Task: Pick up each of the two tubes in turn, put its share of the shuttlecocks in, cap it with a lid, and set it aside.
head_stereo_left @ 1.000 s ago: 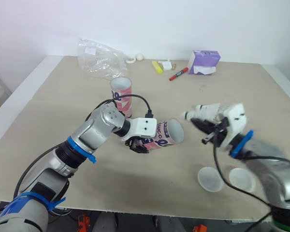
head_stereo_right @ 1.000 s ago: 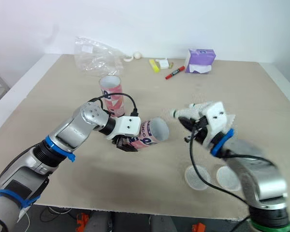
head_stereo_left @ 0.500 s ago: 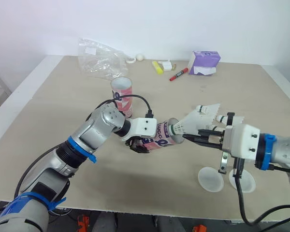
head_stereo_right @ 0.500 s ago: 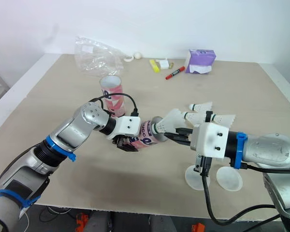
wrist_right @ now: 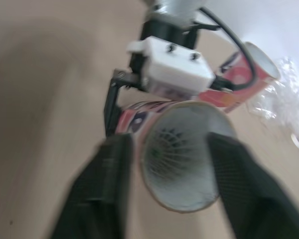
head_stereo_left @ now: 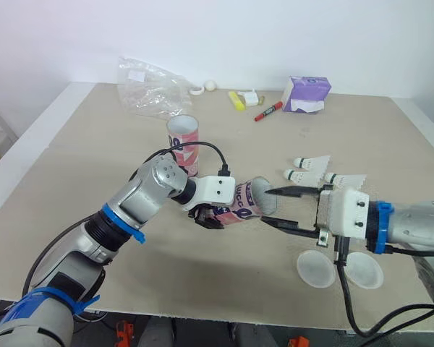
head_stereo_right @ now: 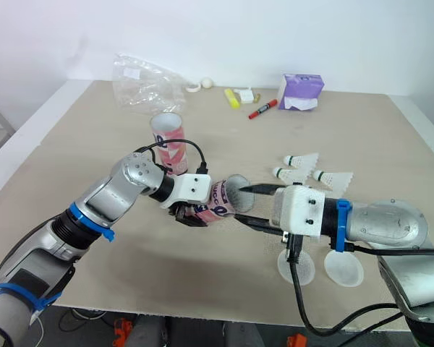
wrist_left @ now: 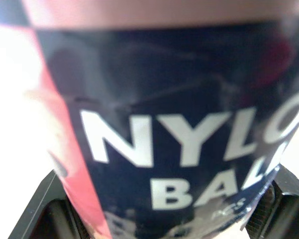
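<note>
Right wrist view looks straight into the mouth of the tube (head_stereo_left: 244,203), where a netted skirt suggests a shuttlecock (wrist_right: 172,149) inside; how deep it sits is too blurred to tell. The left gripper (head_stereo_left: 206,217) pinches the tube near its base and holds it lying nearly level just above the table (head_stereo_left: 72,159), mouth toward the right arm. The right gripper (head_stereo_left: 265,206) is spread and holds nothing, with one finger on either side of the rim.

To do this step well, the right gripper should draw straight back along the tube's axis so neither finger catches the rim. The left should keep its pinch firm and the mouth no lower than the base, or the shuttlecock may slide out. The next one is best taken near its cork and fed in cork first.

Three more shuttlecocks (head_stereo_left: 311,162) (head_stereo_left: 302,175) (head_stereo_left: 345,178) lie close together just beyond the right arm, within easy reach. Two lids (head_stereo_left: 315,267) (head_stereo_left: 364,269) lie flat under that arm, so a low sweep could knock them. The second tube (head_stereo_left: 182,142) stands upright just behind the left wrist. A bag (head_stereo_left: 148,87), marker (head_stereo_left: 267,110) and box (head_stereo_left: 305,93) lie well apart at the far edge.
</note>
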Controlling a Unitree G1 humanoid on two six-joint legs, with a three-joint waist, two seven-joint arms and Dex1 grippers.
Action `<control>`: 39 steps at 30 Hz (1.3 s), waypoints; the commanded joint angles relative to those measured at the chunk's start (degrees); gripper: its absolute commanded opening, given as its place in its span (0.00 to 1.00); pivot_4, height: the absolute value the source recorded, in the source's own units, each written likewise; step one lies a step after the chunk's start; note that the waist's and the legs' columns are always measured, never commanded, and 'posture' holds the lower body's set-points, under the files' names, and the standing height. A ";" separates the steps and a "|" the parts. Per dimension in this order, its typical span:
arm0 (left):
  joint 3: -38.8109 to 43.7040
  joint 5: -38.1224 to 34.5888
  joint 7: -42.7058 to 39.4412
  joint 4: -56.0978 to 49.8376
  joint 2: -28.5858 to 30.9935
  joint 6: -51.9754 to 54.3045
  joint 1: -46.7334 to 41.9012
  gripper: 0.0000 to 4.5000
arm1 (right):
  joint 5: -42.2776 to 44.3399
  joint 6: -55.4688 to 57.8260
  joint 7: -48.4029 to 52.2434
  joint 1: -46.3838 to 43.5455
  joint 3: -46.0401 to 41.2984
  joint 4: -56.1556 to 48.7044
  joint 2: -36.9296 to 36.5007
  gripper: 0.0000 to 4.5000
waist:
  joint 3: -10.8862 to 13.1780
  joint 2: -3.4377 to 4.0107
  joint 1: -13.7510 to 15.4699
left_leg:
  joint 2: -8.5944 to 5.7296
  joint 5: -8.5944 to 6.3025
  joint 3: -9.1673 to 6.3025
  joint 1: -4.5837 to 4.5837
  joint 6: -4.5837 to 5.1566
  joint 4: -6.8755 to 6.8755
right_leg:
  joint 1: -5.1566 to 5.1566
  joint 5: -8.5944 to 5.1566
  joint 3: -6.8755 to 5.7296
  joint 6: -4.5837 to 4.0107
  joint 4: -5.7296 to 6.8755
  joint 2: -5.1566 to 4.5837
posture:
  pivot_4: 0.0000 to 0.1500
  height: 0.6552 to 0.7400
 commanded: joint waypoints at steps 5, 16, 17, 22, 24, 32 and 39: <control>-0.48 1.47 1.26 1.22 -0.60 -0.39 0.24 0.75 | 15.45 11.69 -9.51 11.07 -23.37 6.72 8.98 0.98 | -0.03 -0.21 0.64 | 0.00 0.00 -0.01 -0.01 0.00 0.01 | 0.05 -0.02 -0.01 0.02 0.00 -0.01 | 1.00 1.00; -0.41 1.81 1.13 1.70 -1.20 -0.71 0.10 0.75 | 12.35 10.85 -13.59 20.82 -26.65 20.96 17.00 0.98 | -0.13 0.21 0.56 | -0.01 0.04 0.00 0.12 0.07 0.02 | 0.10 -0.02 -0.02 -0.01 0.00 -0.01 | 1.00 1.00; -0.41 1.84 1.12 1.71 -1.23 -0.74 0.12 0.75 | 11.94 11.02 -13.80 20.53 -25.43 21.35 17.17 0.98 | -0.14 0.23 0.45 | -0.04 0.04 0.00 0.10 0.07 0.02 | 0.10 -0.02 0.00 -0.01 -0.01 -0.04 | 1.00 1.00; -0.29 1.95 1.09 1.71 -1.33 -0.69 0.13 0.75 | 12.64 12.15 -14.54 18.13 -21.39 22.88 17.93 0.98 | -0.17 0.31 0.30 | -0.10 0.04 0.02 0.08 0.07 0.02 | 0.10 -0.02 -0.01 0.00 0.00 -0.13 | 1.00 1.00; -0.26 2.00 1.12 1.70 -1.32 -0.68 0.14 0.75 | 12.14 12.21 -14.86 16.63 -19.39 24.23 18.60 0.98 | -0.16 0.29 0.25 | -0.10 0.04 0.02 0.07 0.07 0.02 | 0.10 -0.02 -0.01 0.00 0.00 -0.13 | 1.00 1.00; -0.03 2.13 1.05 1.37 -0.85 -0.28 0.20 0.75 | 10.07 10.92 -14.46 10.48 -15.13 31.63 19.12 0.98 | -0.15 0.29 0.15 | -0.12 0.05 0.02 0.04 0.08 0.02 | 0.11 -0.03 -0.01 0.01 0.00 -0.14 | 1.00 1.00; 0.00 2.19 1.27 1.15 -0.89 0.06 0.22 0.75 | 8.80 10.59 -14.46 4.59 -13.68 38.05 19.03 0.98 | -0.15 0.29 0.07 | -0.13 0.05 0.02 0.03 0.08 0.02 | 0.11 -0.03 -0.01 0.01 0.00 -0.14 | 1.00 1.00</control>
